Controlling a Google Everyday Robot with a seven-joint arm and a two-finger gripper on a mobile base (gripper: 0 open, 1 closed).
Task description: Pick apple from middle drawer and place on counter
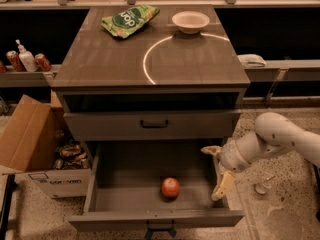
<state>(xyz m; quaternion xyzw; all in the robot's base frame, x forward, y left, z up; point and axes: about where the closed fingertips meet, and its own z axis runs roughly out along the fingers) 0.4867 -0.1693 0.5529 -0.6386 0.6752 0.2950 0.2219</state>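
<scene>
The red apple (pixel 170 187) lies on the grey floor of the pulled-out middle drawer (pixel 100 169), near its front centre. My gripper (pixel 216 169) hangs over the drawer's right wall, to the right of the apple and apart from it. Its two pale fingers are spread wide, one finger (pixel 211 150) pointing left and the other pointing down at the wall, with nothing between them. The counter (pixel 100 64) is the glossy grey-brown cabinet top above, with a curved light reflection.
A white bowl (pixel 190 20) and a green chip bag (pixel 129 19) lie at the back of the counter. A closed drawer front (pixel 110 124) sits above the open drawer. A cardboard box (pixel 30 136) stands at the left. Cans and a bottle (pixel 26 59) stand on a left shelf.
</scene>
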